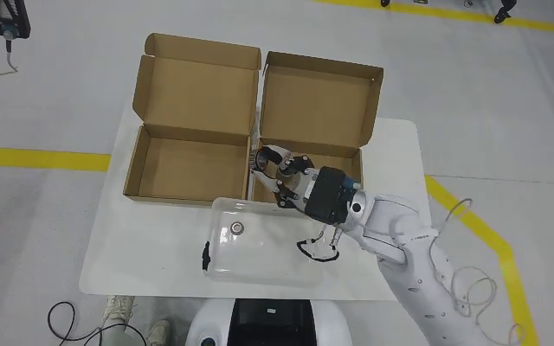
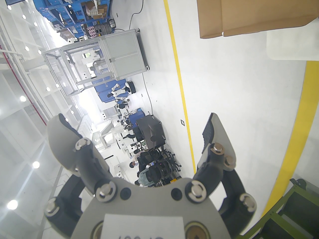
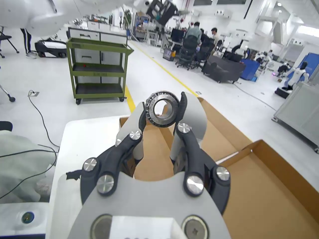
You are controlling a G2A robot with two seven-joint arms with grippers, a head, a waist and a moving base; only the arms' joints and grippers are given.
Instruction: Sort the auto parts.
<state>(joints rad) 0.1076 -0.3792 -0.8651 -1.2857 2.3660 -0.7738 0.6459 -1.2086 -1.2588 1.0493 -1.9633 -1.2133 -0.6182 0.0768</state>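
Right gripper [image 3: 163,101] clamps a bearing [image 3: 150,111] above the right cardboard box [image 1: 344,166]; left gripper [image 2: 135,116] gapes wide.

The left gripper [image 2: 135,125] is held with its fingers [image 2: 217,135] spread wide apart and is pointed out across the pale floor [image 2: 236,88]. A brown cardboard box [image 2: 249,3] is seen beyond it, overlapping the rounded corner of the white desk [image 2: 291,47]. Two yellow lines [image 2: 177,63] are painted on the floor. A green cart [image 2: 294,206] is seen close to the gripper, and a metal-framed enclosure [image 2: 104,58] is placed farther off.
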